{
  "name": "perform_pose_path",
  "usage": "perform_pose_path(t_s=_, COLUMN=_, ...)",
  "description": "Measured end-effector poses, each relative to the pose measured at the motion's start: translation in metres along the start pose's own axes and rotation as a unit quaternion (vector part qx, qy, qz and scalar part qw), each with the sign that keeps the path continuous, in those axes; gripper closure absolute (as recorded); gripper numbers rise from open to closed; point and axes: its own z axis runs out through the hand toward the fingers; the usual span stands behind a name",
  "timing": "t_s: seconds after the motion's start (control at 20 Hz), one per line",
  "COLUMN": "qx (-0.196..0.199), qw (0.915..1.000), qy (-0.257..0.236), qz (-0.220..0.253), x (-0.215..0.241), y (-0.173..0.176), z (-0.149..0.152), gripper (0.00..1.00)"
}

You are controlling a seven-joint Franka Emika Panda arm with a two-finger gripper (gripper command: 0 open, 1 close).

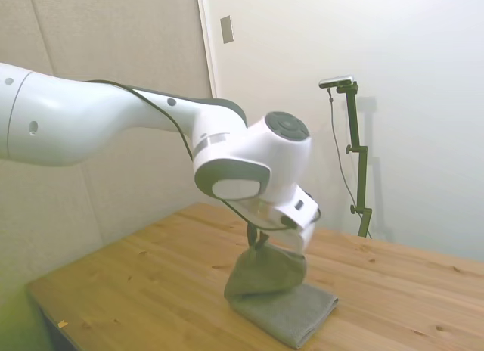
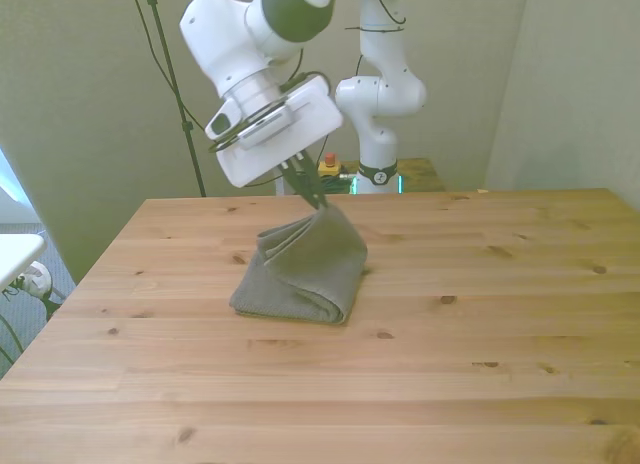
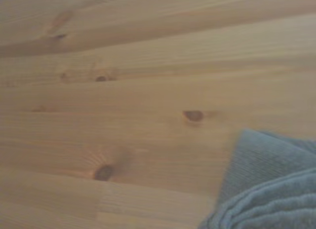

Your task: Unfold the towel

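We are seeing the claw pinching the top layer of the grey towel and holding that layer up in a peak. The rest of the towel is lying folded on the wooden bench, near its middle and somewhat toward the far edge. The wrist view is showing a blurred towel edge against the bare planks.

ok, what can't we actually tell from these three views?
- Side view: the gripper fingertips, hidden behind the wrist body and bunched towel.
- Front view: the towel's far side and how many layers remain folded.
- Wrist view: the towel is cut off by the frame edge and blurred.
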Motion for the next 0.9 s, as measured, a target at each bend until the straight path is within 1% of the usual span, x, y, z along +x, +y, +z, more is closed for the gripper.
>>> perform_pose_path(t_s=0.15, qx=-0.014, qw=0.9994, qy=-0.01, qz=-0.031, x=-0.02, y=-0.043, z=0.022, gripper=1.0)
perform_pose_path(t_s=0.3, qx=-0.033, qw=0.997, qy=-0.021, qz=-0.067, x=-0.051, y=-0.074, z=0.057, gripper=1.0)
perform_pose_path(t_s=0.35, qx=-0.041, qw=0.9957, qy=-0.026, qz=-0.078, x=-0.063, y=-0.08, z=0.071, gripper=0.0)
perform_pose_path(t_s=0.5, qx=-0.074, qw=0.9903, qy=-0.046, qz=-0.108, x=-0.095, y=-0.085, z=0.109, gripper=0.0)
perform_pose_path(t_s=0.6, qx=-0.086, qw=0.9883, qy=-0.053, qz=-0.115, x=-0.104, y=-0.081, z=0.126, gripper=0.0)
perform_pose_path(t_s=0.7, qx=-0.092, qw=0.9878, qy=-0.055, qz=-0.113, x=-0.106, y=-0.074, z=0.133, gripper=0.0)
perform_pose_path(t_s=0.9, qx=-0.094, qw=0.988, qy=-0.056, qz=-0.109, x=-0.107, y=-0.067, z=0.136, gripper=0.0)
